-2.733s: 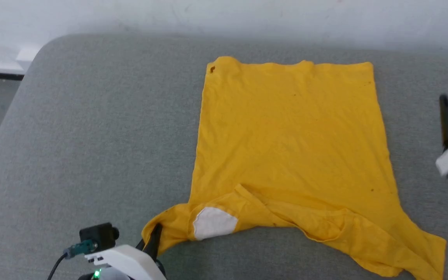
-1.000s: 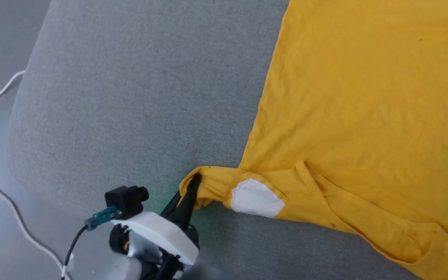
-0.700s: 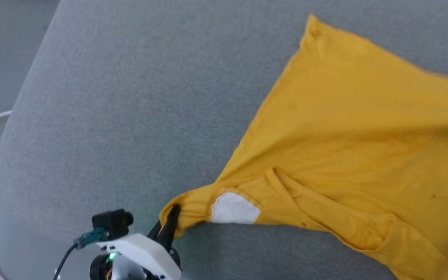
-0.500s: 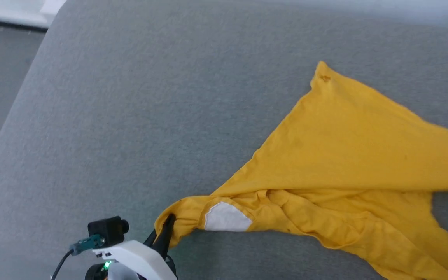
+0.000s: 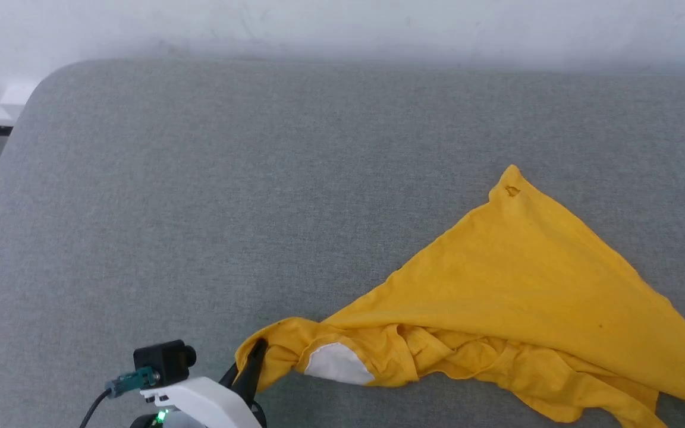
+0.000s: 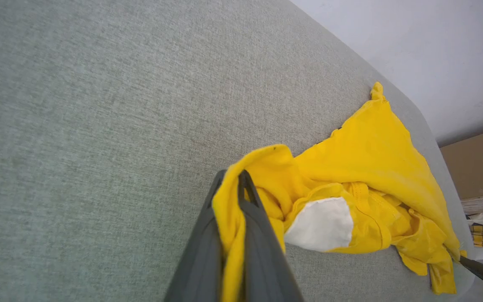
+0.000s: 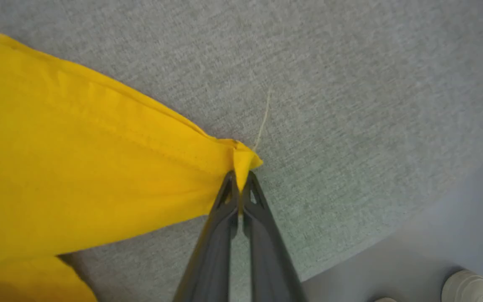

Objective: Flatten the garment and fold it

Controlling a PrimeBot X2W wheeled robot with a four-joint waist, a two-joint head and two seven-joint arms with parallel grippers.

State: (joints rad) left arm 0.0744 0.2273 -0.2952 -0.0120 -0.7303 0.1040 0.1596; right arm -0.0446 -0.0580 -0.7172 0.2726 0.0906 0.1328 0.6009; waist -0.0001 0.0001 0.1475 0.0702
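Now | left gripper [image 6: 234, 180] clamped on sleeve of yellow T-shirt [image 5: 515, 279] | right gripper [image 7: 239, 178] pinching its corner | risk: thin pinch may slip under pull, leaving cloth bunched

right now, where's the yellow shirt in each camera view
Head view: the garment lies at lower right, its left end pinched in the left hand.
Left wrist view: the garment is bunched from centre to right, running out from that hand's fingers.
Right wrist view: the garment covers the left half, a corner pinched in the right hand.
Shared landmark: the grey padded surface under it.
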